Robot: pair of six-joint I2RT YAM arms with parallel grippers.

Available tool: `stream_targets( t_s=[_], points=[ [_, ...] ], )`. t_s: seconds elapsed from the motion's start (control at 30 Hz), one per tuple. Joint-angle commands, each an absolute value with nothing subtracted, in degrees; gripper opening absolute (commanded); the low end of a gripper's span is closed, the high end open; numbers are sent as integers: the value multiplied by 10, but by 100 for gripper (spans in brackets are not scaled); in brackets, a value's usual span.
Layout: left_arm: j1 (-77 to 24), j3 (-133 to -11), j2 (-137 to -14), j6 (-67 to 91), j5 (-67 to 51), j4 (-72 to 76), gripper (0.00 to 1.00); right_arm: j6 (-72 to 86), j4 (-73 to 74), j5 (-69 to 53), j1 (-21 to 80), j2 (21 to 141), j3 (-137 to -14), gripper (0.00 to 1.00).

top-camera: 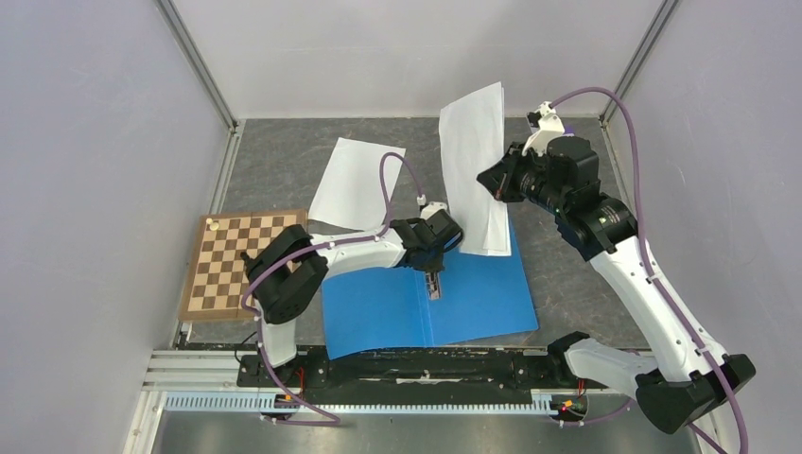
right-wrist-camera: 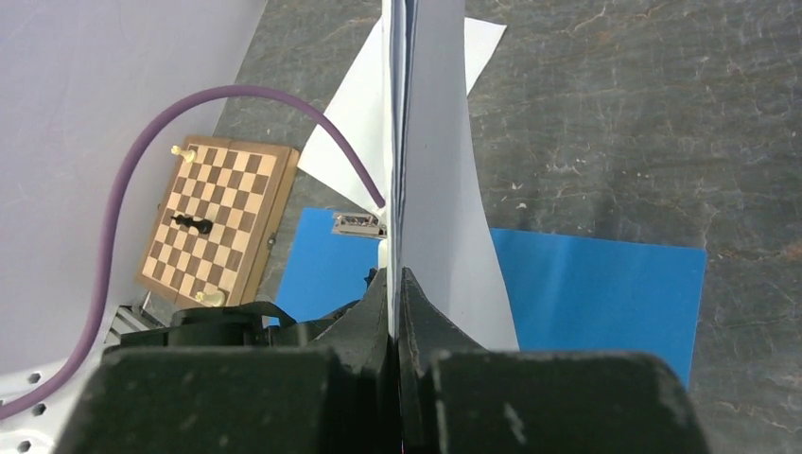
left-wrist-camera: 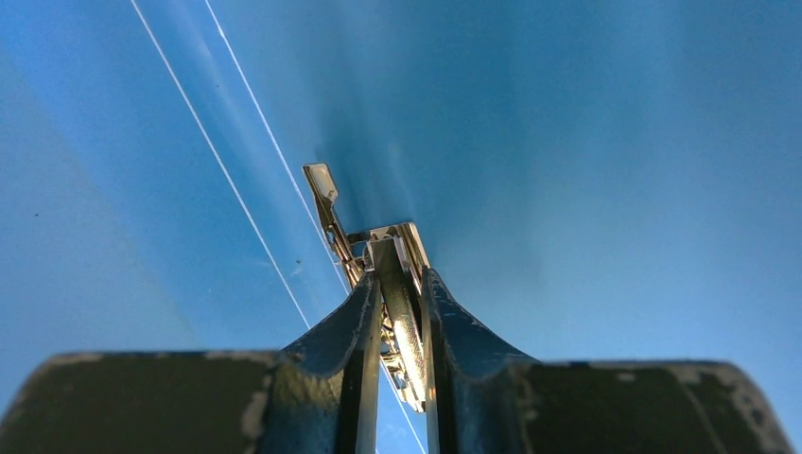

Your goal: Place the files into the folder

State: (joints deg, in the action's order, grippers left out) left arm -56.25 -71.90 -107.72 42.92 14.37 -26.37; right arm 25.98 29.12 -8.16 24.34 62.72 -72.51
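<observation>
- Top view: a blue folder [top-camera: 478, 298] lies open and flat on the grey table [top-camera: 284, 165], near the arm bases, with its spine running from 12 to 6 o'clock.
- A metal clip [top-camera: 434, 285] sits on the spine, near the folder's far end.
- The left gripper [top-camera: 432, 274] points down onto that clip, its arm reaching in from 9 o'clock.
- The right gripper [top-camera: 492, 182], at 1 o'clock from the folder, holds a few white sheets [top-camera: 478, 165] up on edge. Their bottom edge hangs in the air above the folder.
- One more sheet [top-camera: 352, 184] lies flat on the table at 11 o'clock from the folder, with a purple cable [top-camera: 390, 184] arching over it.
- A chessboard [top-camera: 232, 265] sits at 9 o'clock, just beside the left arm.

- Left wrist view: blue folder [left-wrist-camera: 605, 142] fills the picture.
- The two dark fingers [left-wrist-camera: 352, 326] of the left gripper [left-wrist-camera: 402, 312] pinch the metal clip [left-wrist-camera: 395, 260] between them, a narrow gap apart. A thin lever of the clip sticks out toward 11 o'clock.

- Right wrist view: the fingers [right-wrist-camera: 374, 303] of the right gripper [right-wrist-camera: 394, 284] are pressed together on the lower edge of the sheets [right-wrist-camera: 435, 189], which rise straight up toward 12 o'clock.
- Beyond them lies the folder [right-wrist-camera: 605, 284], with the clip [right-wrist-camera: 357, 223] showing just left of the sheets.
- The flat sheet [right-wrist-camera: 355, 132] is partly hidden behind the held ones.
- The chessboard [right-wrist-camera: 222, 218] lies at 9 o'clock with small pieces on it.
</observation>
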Motion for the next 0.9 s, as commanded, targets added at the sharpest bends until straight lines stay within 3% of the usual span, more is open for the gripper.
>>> stream_targets(
  t_s=[0.0,0.63,0.87],
  points=[
    [-548,-692,-1041,347,131,-280,23,266,270,-73,246,614,-715,0],
    [-498,-819,-1131,187,35,-301,20,215,302,-13,243,659,-780,0],
    [-498,-761,-1115,318,51,-301,17,200,306,-7,241,659,-776,0]
  ],
)
